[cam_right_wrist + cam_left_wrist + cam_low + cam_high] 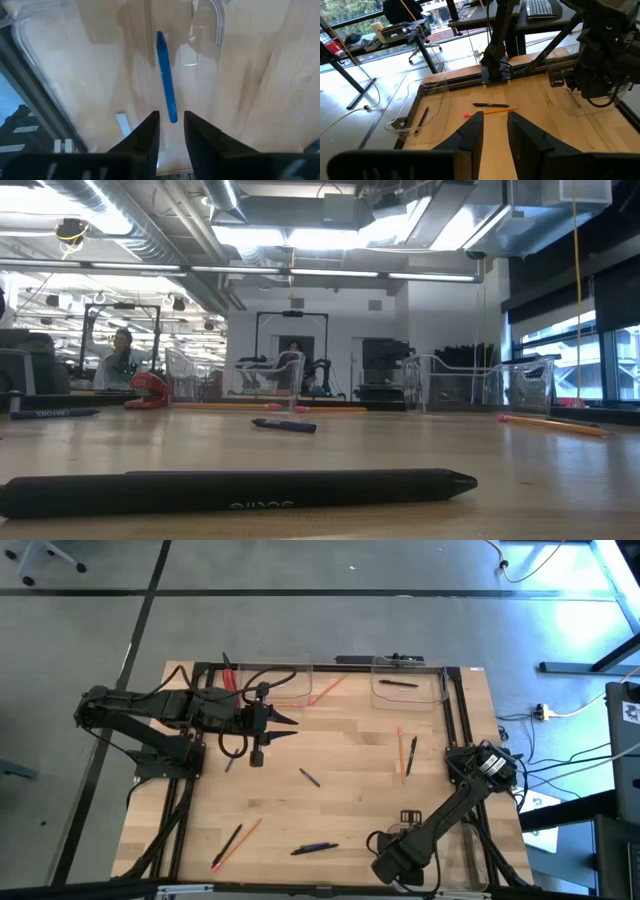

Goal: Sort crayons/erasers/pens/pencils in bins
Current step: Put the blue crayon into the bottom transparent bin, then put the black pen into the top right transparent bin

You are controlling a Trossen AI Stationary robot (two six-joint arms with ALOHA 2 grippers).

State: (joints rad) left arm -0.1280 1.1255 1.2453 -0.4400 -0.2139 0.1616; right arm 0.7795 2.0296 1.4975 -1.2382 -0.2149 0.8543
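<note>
In the right wrist view a blue crayon (165,75) lies flat on the floor of a clear bin (216,30). My right gripper (171,122) points down over it, open. Its fingertips stand on either side of the crayon's near end, with gaps showing on both sides. That bin (472,845) is at the table's near right corner, under my right arm (400,852). My left gripper (285,726) hovers open and empty above the table's left part, pointing right. Pens (314,848) and pencils (401,752) lie scattered on the wood.
Two more clear bins stand along the far edge: one (408,690) holds a black pen, the other (268,680) has an orange pencil lying just outside its right rim. A black pen (240,488) lies close in front of the low camera, and a purple crayon (285,425) lies farther back.
</note>
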